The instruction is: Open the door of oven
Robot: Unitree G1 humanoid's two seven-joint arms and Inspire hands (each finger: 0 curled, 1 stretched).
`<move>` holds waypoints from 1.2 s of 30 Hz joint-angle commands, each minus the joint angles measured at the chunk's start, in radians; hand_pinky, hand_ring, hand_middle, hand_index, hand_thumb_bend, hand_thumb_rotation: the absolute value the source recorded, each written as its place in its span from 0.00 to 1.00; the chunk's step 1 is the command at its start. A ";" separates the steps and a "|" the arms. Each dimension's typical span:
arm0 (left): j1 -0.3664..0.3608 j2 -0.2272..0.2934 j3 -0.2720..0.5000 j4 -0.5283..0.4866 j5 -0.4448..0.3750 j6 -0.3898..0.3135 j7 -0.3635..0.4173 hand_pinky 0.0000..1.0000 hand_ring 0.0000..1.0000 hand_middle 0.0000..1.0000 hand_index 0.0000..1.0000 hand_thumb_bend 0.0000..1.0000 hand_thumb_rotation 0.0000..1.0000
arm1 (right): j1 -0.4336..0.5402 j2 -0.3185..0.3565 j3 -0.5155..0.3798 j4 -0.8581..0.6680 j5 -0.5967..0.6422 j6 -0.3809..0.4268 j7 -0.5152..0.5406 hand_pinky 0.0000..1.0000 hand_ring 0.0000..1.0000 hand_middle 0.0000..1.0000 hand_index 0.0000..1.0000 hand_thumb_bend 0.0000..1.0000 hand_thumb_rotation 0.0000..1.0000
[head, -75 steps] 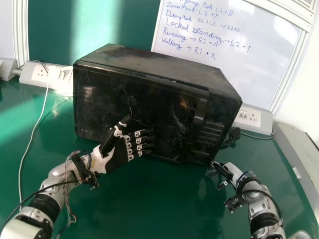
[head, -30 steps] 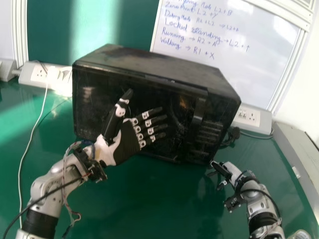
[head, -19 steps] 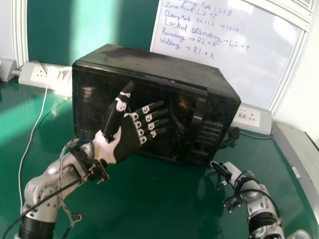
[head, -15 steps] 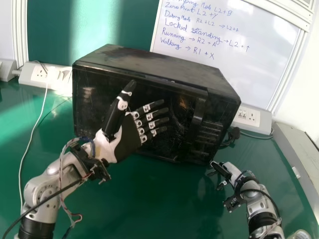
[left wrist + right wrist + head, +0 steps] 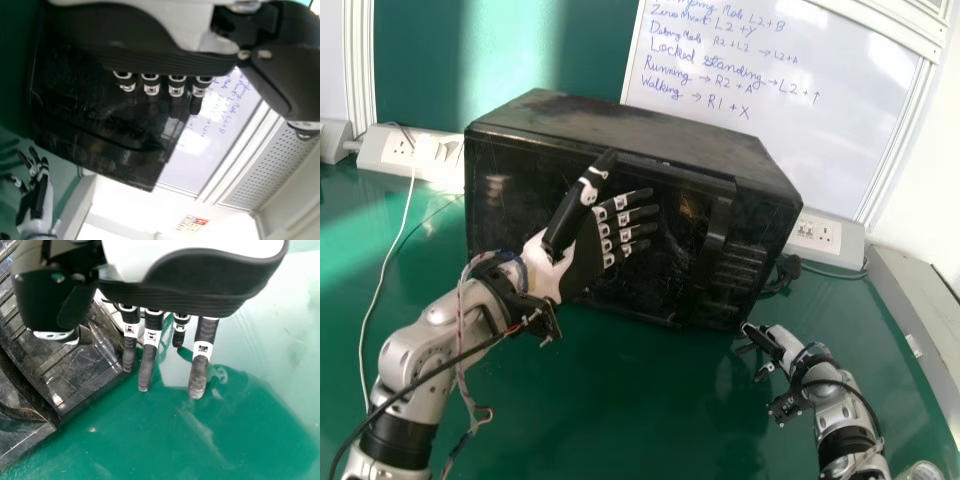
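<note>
Oven (image 5: 620, 125) is placed just beyond the left hand (image 5: 584, 262), its closed door (image 5: 510, 200) faced by straight, parted fingers and a thumb raised clear of them; whether the door is touched cannot be told. Past those fingertips, toward the right hand (image 5: 784, 344), the handle (image 5: 717, 225) is seen. The right hand is held near the oven's lower corner, its fingers extended and slightly apart.

Probably a robotics lab or workshop: at the head view's upper right, a whiteboard (image 5: 760, 95) lists handwritten modes for standing, running and walking, and socket panels (image 5: 415, 150) line the green table's (image 5: 610, 400) back.
</note>
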 commanded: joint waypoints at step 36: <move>-0.141 -0.019 -0.176 0.219 0.290 -0.122 -0.025 1.00 1.00 1.00 1.00 0.92 0.99 | 0.039 0.014 -0.016 0.028 -0.003 0.022 0.026 0.39 0.48 0.64 0.75 0.50 0.62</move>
